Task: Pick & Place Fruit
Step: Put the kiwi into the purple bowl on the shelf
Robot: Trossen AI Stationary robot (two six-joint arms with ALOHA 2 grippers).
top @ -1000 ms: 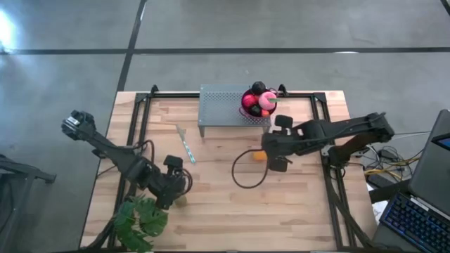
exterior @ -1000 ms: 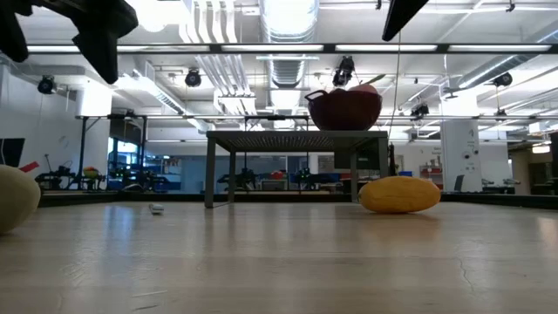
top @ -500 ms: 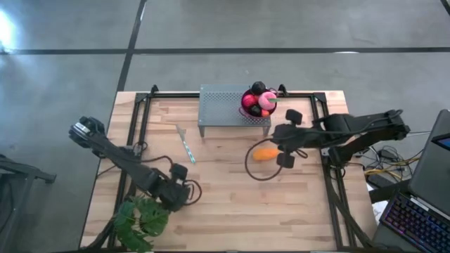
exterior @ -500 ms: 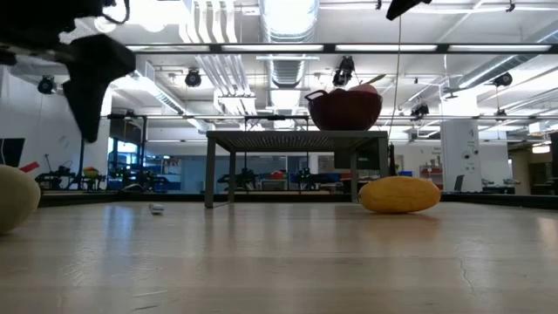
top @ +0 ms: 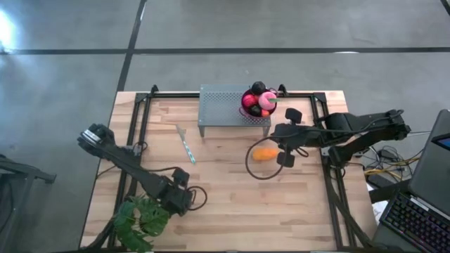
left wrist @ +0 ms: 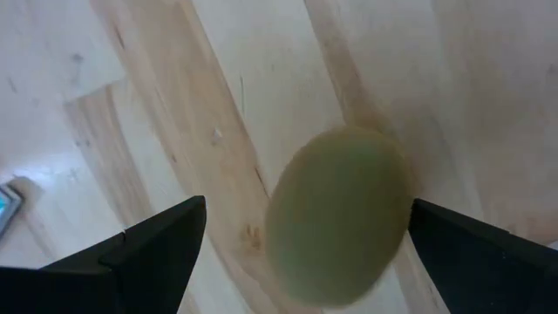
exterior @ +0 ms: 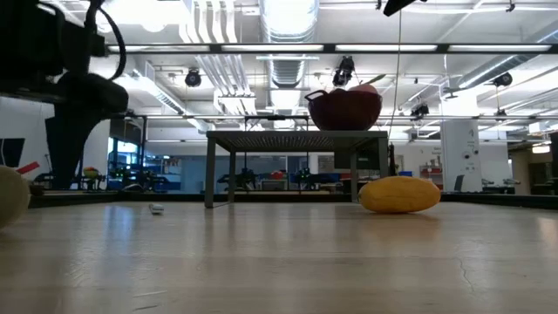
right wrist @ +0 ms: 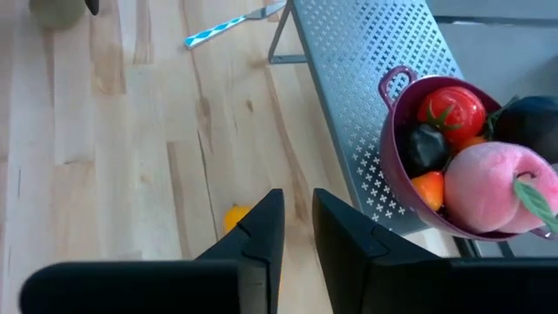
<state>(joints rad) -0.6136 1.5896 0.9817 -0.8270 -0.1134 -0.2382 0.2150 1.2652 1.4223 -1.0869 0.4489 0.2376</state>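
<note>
my left gripper (left wrist: 301, 240) is down near the front left corner of the pale wooden plank table (top: 232, 211), just beside the leafy green plant (top: 140, 219). its two dark fingers (left wrist: 144, 249) stand wide apart, one on each side of a smooth olive-green egg-shaped toy fruit (left wrist: 338, 214) that lies on the planks; i cannot tell whether either finger touches it. in the low view that olive piece (exterior: 10, 196) shows only at the picture's edge, with my left arm dark above it.

my right gripper (right wrist: 298, 240) hangs over the right half of the table, its fingers (right wrist: 261, 231) drawn narrow with only a slim gap, and nothing between them. an elongated orange toy fruit (top: 264, 154) lies on the table beside it, circled by a loop of black cable (top: 252, 169), and the low view shows it resting flat on the wood (exterior: 399, 194).

toward the back edge stands a grey perforated metal stand (top: 232, 107), and on its right end sits a purple solid-walled bowl with handles (right wrist: 410, 174). the bowl is heaped with fruit (a fuzzy pink ball (right wrist: 493, 187), a red tomato-like ball (right wrist: 452, 112), dark purple-black balls (right wrist: 422, 146) and a small orange-red bit (right wrist: 429, 189)). a table knife with a blue-and-white patterned handle (top: 186, 146) lies on the planks in front of the stand's left end.
</note>
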